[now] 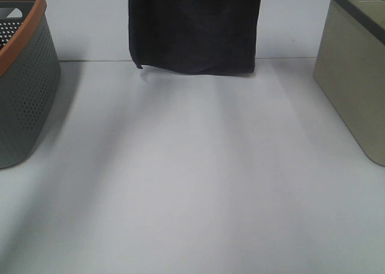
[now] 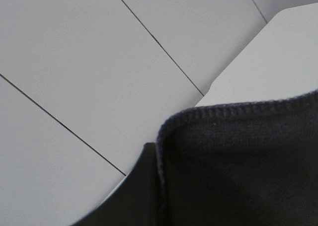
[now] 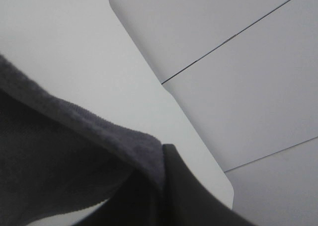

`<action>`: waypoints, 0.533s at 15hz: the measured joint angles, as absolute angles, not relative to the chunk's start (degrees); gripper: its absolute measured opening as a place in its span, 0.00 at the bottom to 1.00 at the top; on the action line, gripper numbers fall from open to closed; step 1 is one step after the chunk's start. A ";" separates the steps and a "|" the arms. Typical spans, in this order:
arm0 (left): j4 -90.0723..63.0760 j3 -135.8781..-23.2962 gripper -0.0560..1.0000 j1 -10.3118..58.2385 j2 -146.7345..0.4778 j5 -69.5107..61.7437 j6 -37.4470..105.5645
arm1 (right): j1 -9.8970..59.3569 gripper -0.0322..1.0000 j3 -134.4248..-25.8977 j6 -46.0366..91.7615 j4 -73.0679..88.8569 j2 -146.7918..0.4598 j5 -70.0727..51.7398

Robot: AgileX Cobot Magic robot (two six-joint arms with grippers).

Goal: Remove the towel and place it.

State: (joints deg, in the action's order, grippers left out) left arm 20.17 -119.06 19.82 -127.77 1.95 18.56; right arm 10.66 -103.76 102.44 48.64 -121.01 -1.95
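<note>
Over the far part of the white surface (image 1: 192, 177), the towel (image 1: 194, 27) hangs in the air as a flat dark sheet, spread wide between my two arms. Its upper part runs out of the high view, so my arms do not show there. Its lower edge is roughly level and seems to hang just clear of the surface, with a soft shadow beneath it. A small dark tip of the cloth sits at the lower corner on my left side.

My left pincer (image 2: 151, 161) is clamped on one corner of the cloth. Through that wrist's camera I see one dark finger (image 2: 141, 186) with the stitched hem (image 2: 233, 108) curving round right against it. The other finger is hidden under the terry. Beyond the cloth lie a rounded corner of the surface and a pale floor (image 2: 74, 52) crossed by thin dark seams.

My right pincer (image 3: 163, 159) grips the opposite corner in the same way. A single dark finger juts up beside a thick fold of towel that drapes away from it, and its partner is covered by the cloth.

Two baskets stand on the surface, well apart from each other. The grey basket (image 1: 30, 99), perforated and with an orange rim, is at the left edge of the high view. The beige basket (image 1: 352, 81), with a dark rim, is at the right edge. The towel hangs between them, farther back, touching neither.
</note>
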 joint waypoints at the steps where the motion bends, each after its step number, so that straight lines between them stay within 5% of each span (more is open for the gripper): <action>1: 20.34 -119.06 0.05 19.48 -128.34 3.04 18.56 | 10.66 0.05 -105.42 102.50 49.50 -121.81 -2.01; 8: 21.60 -119.06 0.05 19.48 -131.44 -0.52 19.54 | 10.60 0.05 -108.29 98.49 56.55 -127.08 -7.73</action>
